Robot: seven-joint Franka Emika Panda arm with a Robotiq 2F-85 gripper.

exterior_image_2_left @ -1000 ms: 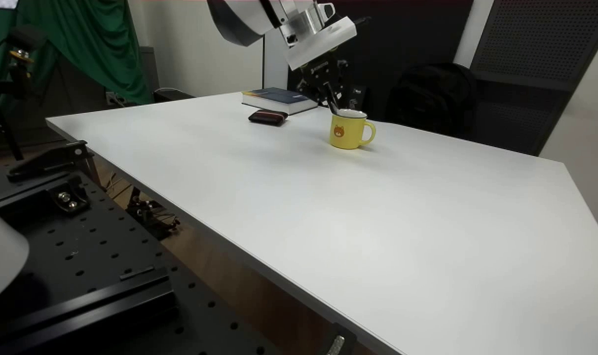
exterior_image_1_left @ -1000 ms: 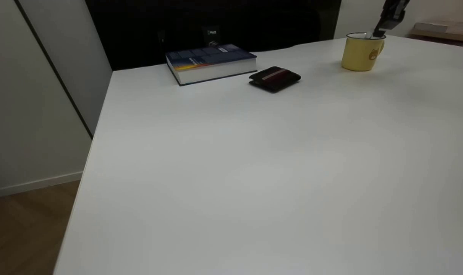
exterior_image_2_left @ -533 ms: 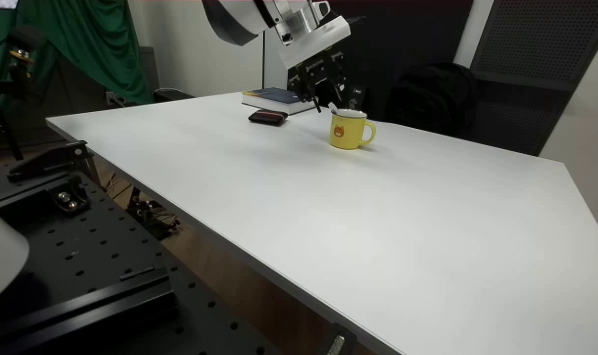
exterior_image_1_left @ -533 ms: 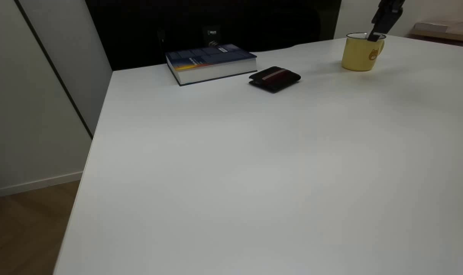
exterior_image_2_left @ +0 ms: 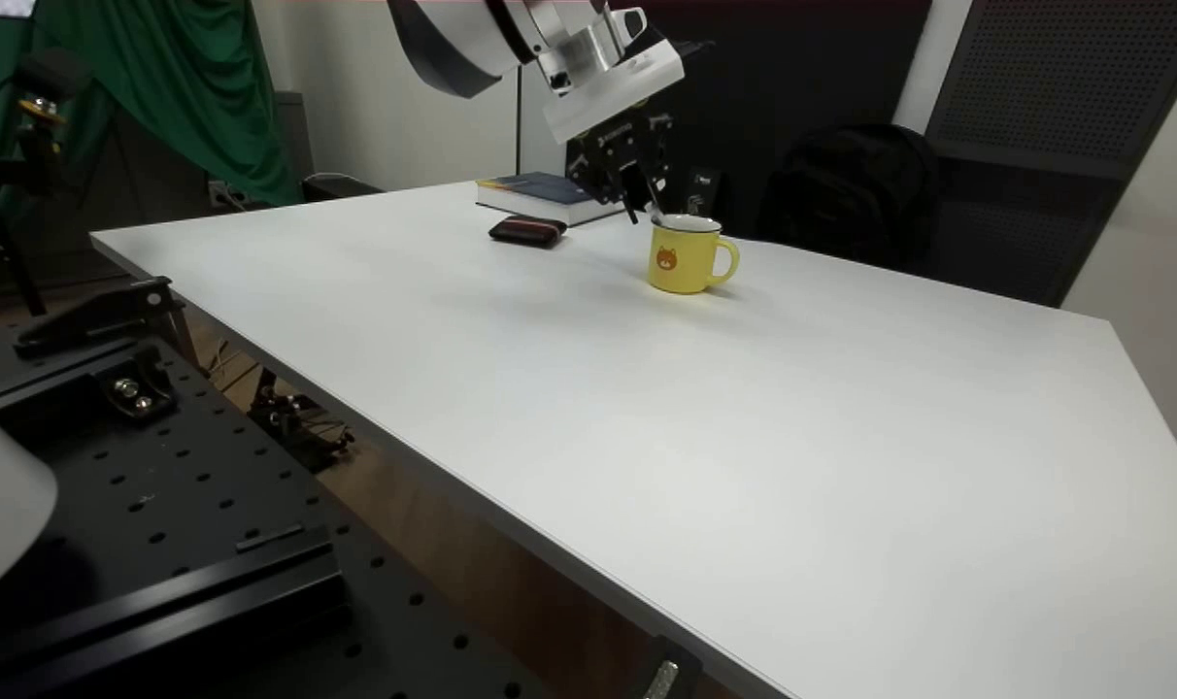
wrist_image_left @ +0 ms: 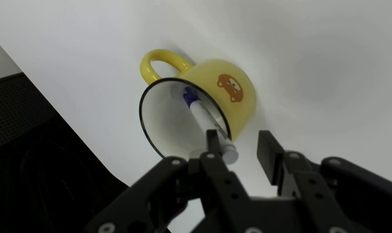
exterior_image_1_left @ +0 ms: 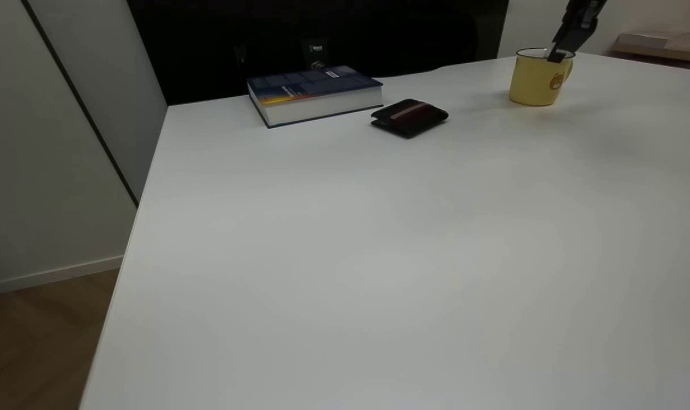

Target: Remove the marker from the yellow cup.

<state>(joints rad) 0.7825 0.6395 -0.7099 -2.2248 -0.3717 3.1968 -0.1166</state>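
The yellow cup [wrist_image_left: 212, 69] stands upright on the table and shows in both exterior views [exterior_image_1_left: 536, 80] [exterior_image_2_left: 684, 257]. The marker [wrist_image_left: 204, 118] leans inside it, dark blue cap down in the cup, white end out over the rim. In the wrist view my gripper [wrist_image_left: 238, 137] is open at the cup's rim. The marker's white end lies between the fingers, close to the left finger [wrist_image_left: 213, 142] and partly hidden by it; whether they touch I cannot tell. The right finger [wrist_image_left: 268, 158] is apart from it. In an exterior view the gripper [exterior_image_2_left: 645, 212] is above the cup's rim.
A black wallet with a red stripe [exterior_image_1_left: 410, 118] and a thick blue book [exterior_image_1_left: 316, 94] lie on the white table [exterior_image_1_left: 345, 256], away from the cup. A dark backpack [exterior_image_2_left: 851, 199] is behind the table's far edge.
In an exterior view my gripper first shifts left and its fingers spread, uncovering the marker's end. Now the fingers stand closer together around that end. The cup has not moved.
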